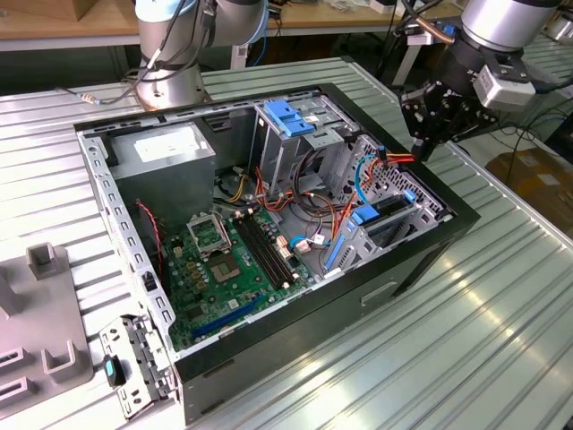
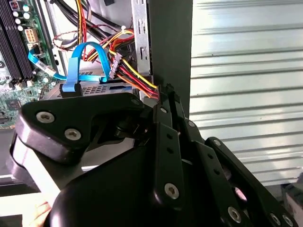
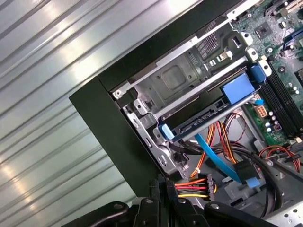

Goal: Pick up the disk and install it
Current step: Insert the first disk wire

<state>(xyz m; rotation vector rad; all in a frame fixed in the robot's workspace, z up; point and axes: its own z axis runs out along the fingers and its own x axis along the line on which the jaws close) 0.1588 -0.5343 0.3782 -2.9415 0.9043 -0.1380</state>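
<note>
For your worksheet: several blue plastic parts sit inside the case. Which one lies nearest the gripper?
The blue-bracketed disk in the bay below the gripper, not the blue plate atop the tall cage.

Robotics lab: opened computer case (image 1: 269,224) on ribbed metal bench (image 1: 501,313), cable-strewn wooden desks (image 1: 54,22) behind.

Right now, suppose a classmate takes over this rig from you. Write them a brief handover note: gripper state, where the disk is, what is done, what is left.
Gripper: at the corner of the computer case, holding the cable of a loose connector with red, yellow and black wires; it carries no disk.
Disk: lying in the drive bay at that end of the case, blue bracket visible.
Done: pick-up and placing in the bay, it seems.
Left: confirm it is fully seated; that cannot be told here.
</note>
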